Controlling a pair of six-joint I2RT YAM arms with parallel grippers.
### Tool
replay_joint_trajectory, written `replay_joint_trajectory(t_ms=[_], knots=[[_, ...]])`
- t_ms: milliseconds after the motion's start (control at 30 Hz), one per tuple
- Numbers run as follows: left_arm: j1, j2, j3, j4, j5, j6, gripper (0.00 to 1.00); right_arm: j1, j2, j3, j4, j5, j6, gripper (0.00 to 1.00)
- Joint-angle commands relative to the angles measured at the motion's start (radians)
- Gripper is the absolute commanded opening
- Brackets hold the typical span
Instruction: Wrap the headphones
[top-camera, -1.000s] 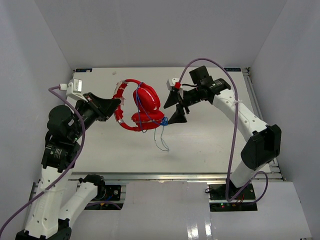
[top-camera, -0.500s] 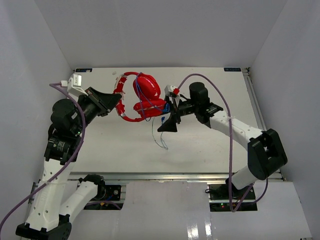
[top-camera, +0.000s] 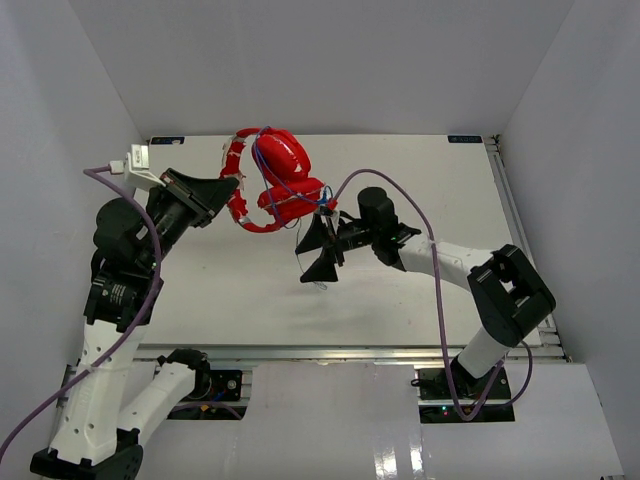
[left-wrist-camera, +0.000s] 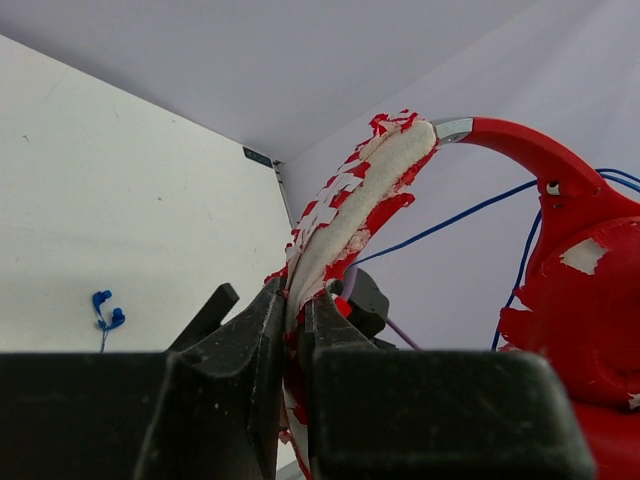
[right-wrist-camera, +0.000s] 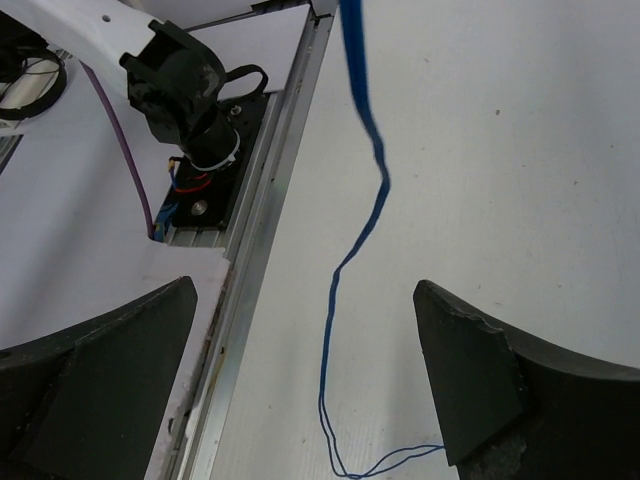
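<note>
Left wrist view first, since that's closest to me: my left jaws (left-wrist-camera: 297, 300) are clamped tight on the headband (left-wrist-camera: 352, 212) of the headphones (top-camera: 278, 178), right on the padded, flaky bit. That grip looks like it's there to hold the whole set up off the table (top-camera: 520, 220), with the earcups (left-wrist-camera: 585, 300) hanging to one side so the cord has free air to go round. A few blue strands already cross the band and cup.

Further out, my right jaws (top-camera: 319, 252) sit just below and beside the cups, spread wide with nothing between them. On the right wrist camera the blue cord (right-wrist-camera: 362, 215) drops straight through that gap, touching neither side, and its slack tail lies on the table.

My guess is I'm lined up to pinch that loose length and carry it round for a turn. The worry is that a cord this thin could slip right out of the pinch.
</note>
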Motion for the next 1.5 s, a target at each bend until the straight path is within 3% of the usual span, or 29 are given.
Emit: replay_joint_trajectory(t_ms=[0, 167, 400, 533, 800, 967, 1233, 1467], knots=[[-0.003, -0.021, 0.066, 0.071, -0.029, -0.075, 0.00, 0.068, 0.001, -0.040, 0.048, 0.026, -0.087, 0.93], [-0.003, -0.033, 0.071, 0.063, -0.105, -0.095, 0.00, 0.114, -0.020, -0.103, 0.024, 0.028, -0.154, 0.80], [-0.002, -0.060, 0.034, 0.058, -0.274, -0.139, 0.00, 0.117, -0.095, -0.131, -0.052, 0.090, -0.216, 0.27], [-0.002, -0.067, 0.000, 0.063, -0.358, -0.144, 0.00, 0.117, -0.141, -0.109, -0.174, 0.133, -0.281, 0.12], [-0.002, -0.068, -0.088, 0.119, -0.466, -0.156, 0.00, 0.124, -0.205, 0.046, -0.651, 0.314, -0.539, 0.08], [-0.002, -0.036, -0.101, 0.130, -0.526, -0.131, 0.00, 0.125, -0.236, 0.157, -0.844, 0.437, -0.694, 0.08], [-0.003, 0.096, -0.086, 0.143, -0.554, -0.060, 0.00, 0.127, -0.236, 0.366, -1.187, 0.663, -1.078, 0.08], [-0.002, 0.150, -0.164, 0.174, -0.538, -0.029, 0.00, 0.308, -0.259, 0.680, -1.293, 1.002, -1.243, 0.08]])
